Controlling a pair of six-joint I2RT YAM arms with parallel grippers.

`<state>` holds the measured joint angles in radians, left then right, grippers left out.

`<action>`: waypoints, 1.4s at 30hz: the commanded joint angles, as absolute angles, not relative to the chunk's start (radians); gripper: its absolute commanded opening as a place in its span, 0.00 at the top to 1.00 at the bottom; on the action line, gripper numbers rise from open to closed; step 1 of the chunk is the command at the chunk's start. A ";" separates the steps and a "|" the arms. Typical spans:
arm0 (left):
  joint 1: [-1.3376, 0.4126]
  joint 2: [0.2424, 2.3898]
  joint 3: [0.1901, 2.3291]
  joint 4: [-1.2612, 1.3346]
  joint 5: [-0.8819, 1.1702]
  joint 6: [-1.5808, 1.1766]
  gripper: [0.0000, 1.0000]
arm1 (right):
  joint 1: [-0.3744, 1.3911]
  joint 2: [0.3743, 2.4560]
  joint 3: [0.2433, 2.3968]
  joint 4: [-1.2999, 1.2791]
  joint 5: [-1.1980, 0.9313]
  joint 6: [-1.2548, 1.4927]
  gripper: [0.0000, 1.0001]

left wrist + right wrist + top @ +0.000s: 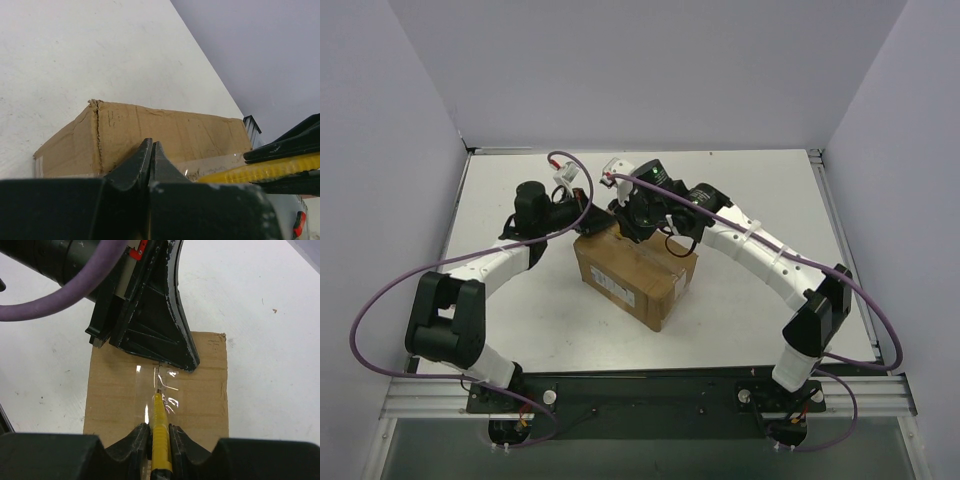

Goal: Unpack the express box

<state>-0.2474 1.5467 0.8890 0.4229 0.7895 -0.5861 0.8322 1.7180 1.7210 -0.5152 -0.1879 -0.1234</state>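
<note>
The big flat white table (770, 200) carries everything. Near its middle, turned a bit crooked, sits the express box (635, 275), a brown cardboard box shaped like a brick. Its top flaps are down and shut, so what is inside cannot be seen. A pale label (616, 289) is stuck on the side that faces the near edge of the table. The left arm (490, 265) and the right arm (760, 250), both white and black, reach in from the near edge and meet over the far end of the box. A long purple cable (380, 300) loops beside the left arm. The left gripper (151, 145) has its two black fingers pressed tight together, with nothing seen between them. Its tips are down at the far edge of the box top, right by the tape. The right gripper (160, 429) is closed around a thin yellow knife (160, 412), squeezing it between both fingers. The knife points toward the far edge of the table. Its little tip rests on the strip of clear shiny tape (170, 386) that runs down the middle of the box top.
</note>
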 commanded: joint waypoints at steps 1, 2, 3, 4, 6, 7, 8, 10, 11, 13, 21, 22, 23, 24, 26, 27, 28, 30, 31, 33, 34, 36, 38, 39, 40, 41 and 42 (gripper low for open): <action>-0.244 1.552 0.870 0.344 0.697 -0.534 1.00 | 0.838 1.651 1.687 -0.569 -0.129 -0.091 1.00; -0.244 1.555 0.867 0.341 0.690 -0.529 1.00 | 0.839 1.648 1.687 -0.574 -0.126 -0.091 1.00; -0.244 1.555 0.867 0.338 0.686 -0.523 1.00 | 0.838 1.647 1.689 -0.575 -0.126 -0.089 1.00; -0.244 1.555 0.867 0.333 0.681 -0.522 1.00 | 0.839 1.649 1.689 -0.580 -0.124 -0.086 1.00; -0.244 1.554 0.865 0.331 0.680 -0.515 1.00 | 0.839 1.646 1.697 -0.591 -0.120 -0.084 1.00; -0.244 1.554 0.867 0.327 0.675 -0.514 1.00 | 0.839 1.646 1.698 -0.603 -0.114 -0.084 1.00; -0.244 1.552 0.867 0.324 0.675 -0.511 1.00 | 0.839 1.641 1.700 -0.610 -0.112 -0.083 1.00; -0.244 1.554 0.867 0.319 0.670 -0.505 1.00 | 0.836 1.632 1.701 -0.630 -0.110 -0.083 1.00; -0.242 1.554 0.867 0.318 0.664 -0.503 1.00 | 0.835 1.629 1.701 -0.638 -0.109 -0.083 1.00; -0.242 1.554 0.868 0.310 0.660 -0.496 1.00 | 0.831 1.620 1.701 -0.653 -0.104 -0.080 1.00; -0.236 1.557 0.871 0.293 0.627 -0.476 1.00 | 0.830 1.583 1.687 -0.696 -0.092 -0.055 1.00; -0.236 1.557 0.871 0.288 0.624 -0.474 1.00 | 0.828 1.580 1.683 -0.706 -0.092 -0.052 1.00; -0.235 1.559 0.873 0.288 0.624 -0.472 1.00 | 0.827 1.578 1.678 -0.709 -0.094 -0.051 1.00; -0.233 1.559 0.874 0.287 0.624 -0.471 1.00 | 0.825 1.572 1.674 -0.712 -0.095 -0.046 1.00; -0.229 1.559 0.873 0.285 0.623 -0.469 1.00 | 0.824 1.566 1.664 -0.713 -0.095 -0.043 1.00; -0.226 1.559 0.873 0.282 0.623 -0.465 1.00 | 0.822 1.559 1.655 -0.716 -0.097 -0.041 1.00; -0.225 1.559 0.873 0.281 0.621 -0.465 1.00 | 0.822 1.552 1.651 -0.716 -0.097 -0.038 1.00; -0.221 1.560 0.873 0.281 0.621 -0.460 1.00 | 0.821 1.543 1.634 -0.718 -0.097 -0.035 1.00; -0.218 1.560 0.873 0.278 0.620 -0.459 1.00 | 0.819 1.539 1.628 -0.719 -0.097 -0.032 1.00; -0.216 1.562 0.874 0.278 0.620 -0.457 1.00 | 0.818 1.525 1.612 -0.721 -0.097 -0.031 1.00; -0.215 1.562 0.874 0.275 0.618 -0.456 1.00 | 0.813 1.519 1.608 -0.724 -0.097 -0.031 1.00; -0.213 1.565 0.876 0.272 0.617 -0.451 1.00 | 0.813 1.502 1.597 -0.727 -0.095 -0.029 1.00; -0.212 1.568 0.880 0.267 0.614 -0.446 1.00 | 0.808 1.490 1.582 -0.735 -0.097 -0.029 1.00; -0.210 1.569 0.882 0.265 0.615 -0.445 1.00 | 0.805 1.477 1.577 -0.738 -0.098 -0.028 1.00; -0.210 1.574 0.884 0.265 0.615 -0.443 1.00 | 0.799 1.474 1.565 -0.742 -0.100 -0.028 1.00; -0.210 1.575 0.887 0.262 0.614 -0.442 1.00 | 0.796 1.464 1.559 -0.742 -0.104 -0.028 1.00; -0.210 1.578 0.888 0.262 0.614 -0.440 1.00 | 0.793 1.459 1.555 -0.745 -0.107 -0.023 1.00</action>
<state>-0.2371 1.5394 0.8894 0.3981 0.7040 -0.5064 0.8097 1.5208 1.5764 -0.6769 -0.1196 -0.0433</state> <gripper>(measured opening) 0.050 0.192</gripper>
